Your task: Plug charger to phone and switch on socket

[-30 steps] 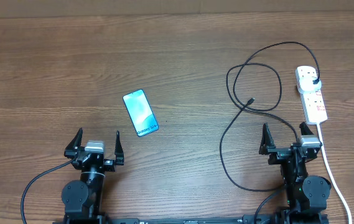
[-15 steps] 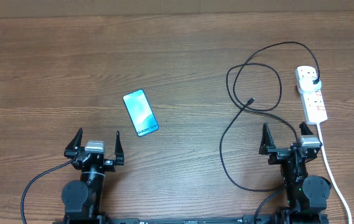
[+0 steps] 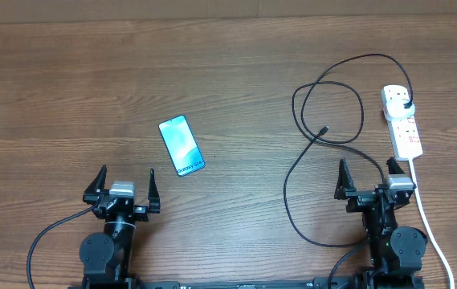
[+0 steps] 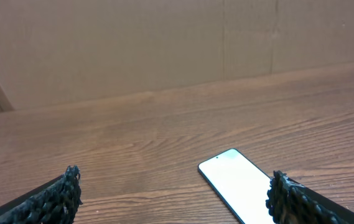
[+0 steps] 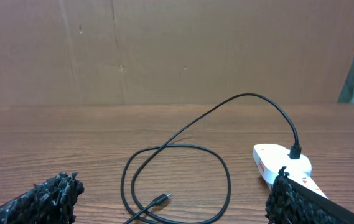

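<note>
Nothing has moved since the earlier overhead frames; both arms and all objects lie as they did.

Surface and room: I see a brown wood-grain table (image 3: 67, 80), backed in both wrist views by a plain brown board wall (image 4: 133, 43).

Left gripper (image 3: 126, 172): jaws spread wide, holding nothing, near the table's front edge. The phone (image 3: 181, 147) lies flat just beyond it, screen up and set at an angle.

Right gripper (image 3: 365, 164): jaws equally wide, also holding nothing. The charger (image 3: 295, 95) loops over the table ahead of it. Its connector (image 3: 325, 129) lies loose, well apart from the phone, and its plug (image 3: 405, 105) sits in the socket (image 3: 403, 124) at far right. A white lead (image 3: 429, 221) runs from the socket off the bottom edge.

Hidden or unclear: the left wrist view washes the phone's screen to white and cuts off its near end. One finger (image 5: 295, 199) covers the socket's near end in the right wrist view. I cannot tell the switch positions.
</note>
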Available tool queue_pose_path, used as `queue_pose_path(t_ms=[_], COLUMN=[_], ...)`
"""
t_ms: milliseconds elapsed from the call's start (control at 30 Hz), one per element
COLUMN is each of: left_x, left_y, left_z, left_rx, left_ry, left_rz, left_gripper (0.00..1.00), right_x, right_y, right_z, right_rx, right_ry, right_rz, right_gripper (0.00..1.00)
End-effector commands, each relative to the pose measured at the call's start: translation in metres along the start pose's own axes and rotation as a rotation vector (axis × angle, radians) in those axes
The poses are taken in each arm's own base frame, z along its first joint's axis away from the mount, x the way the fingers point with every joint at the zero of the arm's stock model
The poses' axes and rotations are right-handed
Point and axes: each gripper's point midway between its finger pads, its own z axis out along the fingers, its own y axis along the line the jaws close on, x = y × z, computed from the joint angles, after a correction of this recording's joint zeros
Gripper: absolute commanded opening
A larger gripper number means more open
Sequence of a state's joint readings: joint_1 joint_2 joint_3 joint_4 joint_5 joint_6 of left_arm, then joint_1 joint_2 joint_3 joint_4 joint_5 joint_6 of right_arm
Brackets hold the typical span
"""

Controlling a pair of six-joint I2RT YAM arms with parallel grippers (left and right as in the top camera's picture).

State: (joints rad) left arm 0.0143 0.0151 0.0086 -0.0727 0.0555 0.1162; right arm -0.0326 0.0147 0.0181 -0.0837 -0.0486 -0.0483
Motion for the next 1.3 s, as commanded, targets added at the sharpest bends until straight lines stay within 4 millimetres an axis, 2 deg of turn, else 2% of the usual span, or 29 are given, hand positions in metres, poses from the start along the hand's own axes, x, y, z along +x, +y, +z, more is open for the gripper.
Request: queue_pose_path(t_ms=[0,400,567,867,967,1100,1267], left_x=[0.001,0.001,0.002,0.002,0.0,-0.008,-0.006], left_y=[0.002,0.002,0.012,0.011,0.004,-0.026,-0.026], left_z=[0.0,0.0,-0.001,-0.001,0.0,-0.004,-0.01], left_rx=[-0.011,-0.011,-0.073,-0.063,-0.025,0.155,0.156], left_ry=[-0.002,-0.002,0.008,0.006,-0.003,-0.021,0.053], left_rz=[0.026,0.027,0.045,0.044,0.0,-0.035,-0.122], left_gripper=[1.0,1.0,1.0,0.99,0.99,1.0,1.0], right_x=[0.002,0.002,0.002,0.002,0.002,0.002,0.002], right_y=[0.002,0.002,0.002,0.002,0.002,0.002,0.002], right_z=[0.0,0.0,0.0,0.0,0.0,0.0,0.0], right_rx=[-0.008,-0.008,-0.008,-0.008,-0.008,-0.008,-0.008], right_ry=[-0.001,-0.001,-0.001,-0.001,-0.001,-0.001,-0.001], right_rz=[-0.002,-0.002,-0.002,-0.002,-0.002,-0.002,-0.002], right_gripper=[1.0,1.0,1.0,1.0,1.0,1.0,1.0])
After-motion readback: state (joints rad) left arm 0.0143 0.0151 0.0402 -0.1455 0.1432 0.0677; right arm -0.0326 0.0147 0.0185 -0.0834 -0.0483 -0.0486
